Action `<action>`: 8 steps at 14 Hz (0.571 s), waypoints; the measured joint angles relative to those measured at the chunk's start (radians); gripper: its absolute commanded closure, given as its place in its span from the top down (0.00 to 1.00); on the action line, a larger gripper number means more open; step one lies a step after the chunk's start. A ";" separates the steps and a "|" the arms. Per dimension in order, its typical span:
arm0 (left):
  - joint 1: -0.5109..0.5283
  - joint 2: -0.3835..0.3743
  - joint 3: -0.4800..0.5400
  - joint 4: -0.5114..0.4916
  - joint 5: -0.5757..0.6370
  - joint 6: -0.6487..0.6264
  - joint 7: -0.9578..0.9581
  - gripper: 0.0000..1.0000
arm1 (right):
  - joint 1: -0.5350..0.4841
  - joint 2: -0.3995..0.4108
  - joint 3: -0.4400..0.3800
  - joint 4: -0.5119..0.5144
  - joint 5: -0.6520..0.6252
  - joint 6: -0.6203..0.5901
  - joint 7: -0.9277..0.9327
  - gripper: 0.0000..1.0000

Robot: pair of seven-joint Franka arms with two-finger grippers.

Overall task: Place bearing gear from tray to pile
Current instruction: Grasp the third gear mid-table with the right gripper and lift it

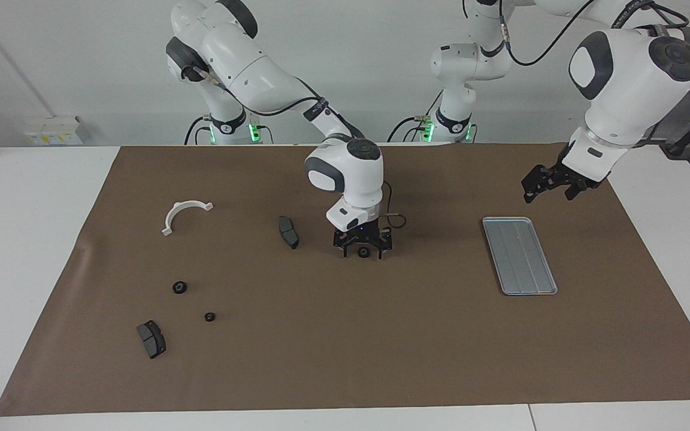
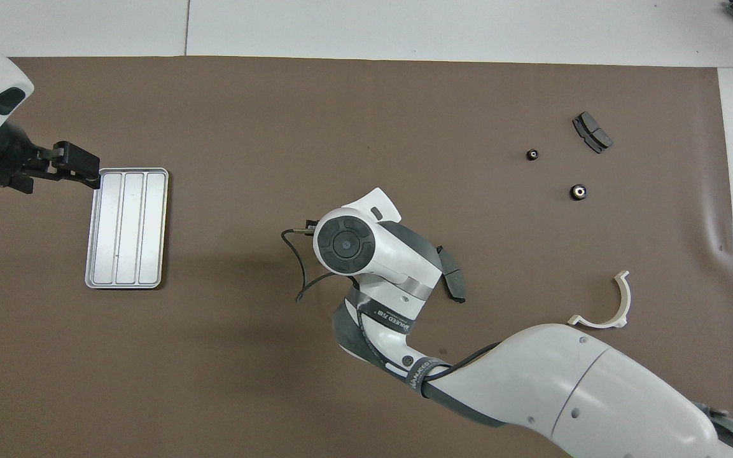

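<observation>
The right pincer, fingers apart, straddles the small black bearing gear on the brown mat, well apart from the empty ridged silver metal tray. It should centre, then close squarely. The left pincer waits spread above the tray's edge.

tray silver-grey, ridged | bracket white | mat brown | brake pad dark grey

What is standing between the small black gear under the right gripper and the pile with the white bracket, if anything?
One thing lies on that line: a dark brake pad, flat on the mat between the gear and the white bracket. The open right gripper straddles the gear; carried lifted, it would likely pass over the pad. The left gripper waits near the tray.
</observation>
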 measured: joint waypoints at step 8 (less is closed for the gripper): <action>0.001 0.001 0.000 0.000 0.000 0.046 0.003 1.00 | 0.001 0.001 0.032 -0.010 0.000 -0.060 -0.004 1.00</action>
